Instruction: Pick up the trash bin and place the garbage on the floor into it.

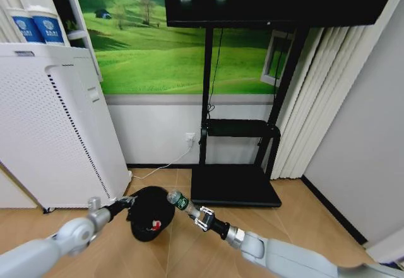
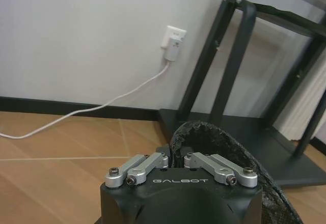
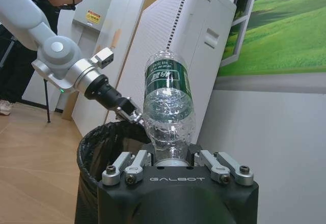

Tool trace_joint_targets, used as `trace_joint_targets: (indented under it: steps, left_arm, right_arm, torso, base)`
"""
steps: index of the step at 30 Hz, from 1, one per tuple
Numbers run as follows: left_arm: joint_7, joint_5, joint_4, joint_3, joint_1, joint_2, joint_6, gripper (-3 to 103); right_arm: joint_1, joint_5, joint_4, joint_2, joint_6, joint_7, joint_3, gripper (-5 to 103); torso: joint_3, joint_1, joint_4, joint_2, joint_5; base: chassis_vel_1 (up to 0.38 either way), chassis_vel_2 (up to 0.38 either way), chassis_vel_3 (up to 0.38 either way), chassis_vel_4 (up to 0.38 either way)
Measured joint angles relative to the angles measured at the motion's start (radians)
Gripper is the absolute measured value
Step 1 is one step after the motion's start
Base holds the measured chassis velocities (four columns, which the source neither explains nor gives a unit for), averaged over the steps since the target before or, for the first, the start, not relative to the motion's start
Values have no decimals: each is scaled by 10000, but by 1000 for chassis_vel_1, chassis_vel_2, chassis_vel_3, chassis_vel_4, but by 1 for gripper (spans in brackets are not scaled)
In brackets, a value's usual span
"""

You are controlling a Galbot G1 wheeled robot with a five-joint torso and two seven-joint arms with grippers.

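Bottle [image 3: 168, 104] label not legible beside bin [image 3: 102, 147]

Lettering "GALBOT", white on black, on the housing of the left gripper [image 2: 175, 159] and likewise on the housing of the right gripper [image 3: 173, 158]. Green label on the bottle [image 3: 168, 102] carries white characters, not legible; the yellow sign [image 3: 92, 16] on the grey wall box has print too small to read. Blue-and-white paper cups [image 1: 38, 26] bear a pale emblem, unreadable.
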Motion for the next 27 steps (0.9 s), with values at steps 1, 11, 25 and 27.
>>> trace_joint_targets:
  steps: [1, 11, 25, 27]
  left_arm:
    - [-72, 47, -3, 406, -378, -216, -22, 7]
    - [-425, 66, -741, 1458, -1184, -871, -36, 7]
    - [-298, 257, -871, 977, -453, -841, -103, 7]
    - [-283, 267, -825, 911, -385, -852, -119, 7]
  right_arm:
    - [42, -60, -160, 137, 0, 35, -92, 32]
    - [806, -50, -1211, 1311, -9, 541, -1346, 32]
    - [1167, 241, -1505, 1523, -28, 775, -1635, 65]
    - [1129, 233, -1479, 1465, -29, 763, -1626, 76]
  torso:
    - [0, 0, 1, -1, 4]
    - [-1, -1, 2, 0, 3]
    - [-1, -2, 3, 1, 2]
    - [-1, -2, 1, 1, 3]
  base:
    - [0, 0, 0, 0]
    - [0, 0, 0, 0]
    - [0, 0, 0, 0]
    - [0, 0, 0, 0]
